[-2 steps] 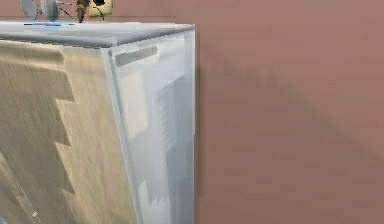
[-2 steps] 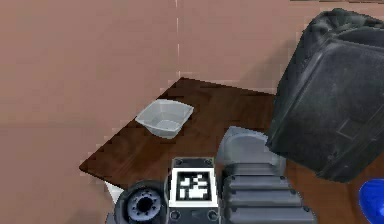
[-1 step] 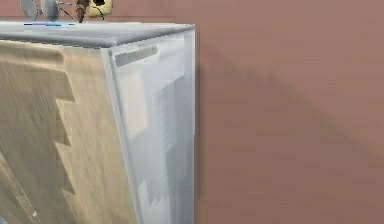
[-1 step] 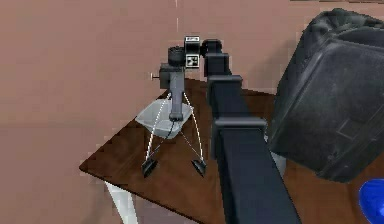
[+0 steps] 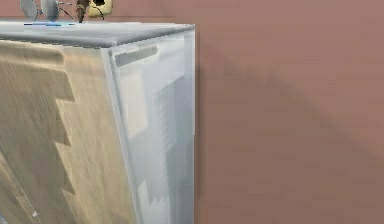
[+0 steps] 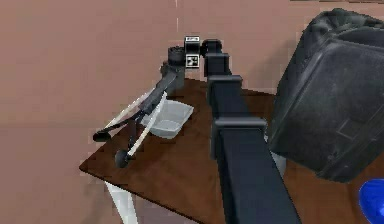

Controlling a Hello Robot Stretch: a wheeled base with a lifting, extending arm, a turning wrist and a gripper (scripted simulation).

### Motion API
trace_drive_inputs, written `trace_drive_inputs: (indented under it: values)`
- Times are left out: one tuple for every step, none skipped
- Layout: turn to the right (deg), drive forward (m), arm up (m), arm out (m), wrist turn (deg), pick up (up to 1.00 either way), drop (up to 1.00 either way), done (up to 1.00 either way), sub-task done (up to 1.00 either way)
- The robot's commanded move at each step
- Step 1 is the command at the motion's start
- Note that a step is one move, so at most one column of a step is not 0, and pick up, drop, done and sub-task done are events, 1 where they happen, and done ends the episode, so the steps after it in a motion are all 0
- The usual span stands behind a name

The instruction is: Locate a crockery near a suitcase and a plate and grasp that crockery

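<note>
Crockery, a shallow white dish (image 6: 170, 120), sits on the table (image 6: 172, 168) near the dark suitcase (image 6: 330, 90), with the gripper (image 6: 113, 145) alongside, jaws open, and a misjudged reach could shove it off the edge.

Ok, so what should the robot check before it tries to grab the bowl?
1. The bowl sits upright on the table: ok.
2. The suitcase stands near the bowl, on the same table: ok.
3. A plate is nearby: cannot tell; the blue thing at the corner may be one.
4. The pincer is close to the bowl: ok.
5. The pincer touches the bowl: cannot tell.
6. The pincer holds nothing yet: ok.
</note>
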Motion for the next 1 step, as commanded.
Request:
trace_drive_inputs:
  values:
    - [0.0, 0.00, 0.00, 0.00, 45.0, 0.00, 0.00, 0.00, 0.00]
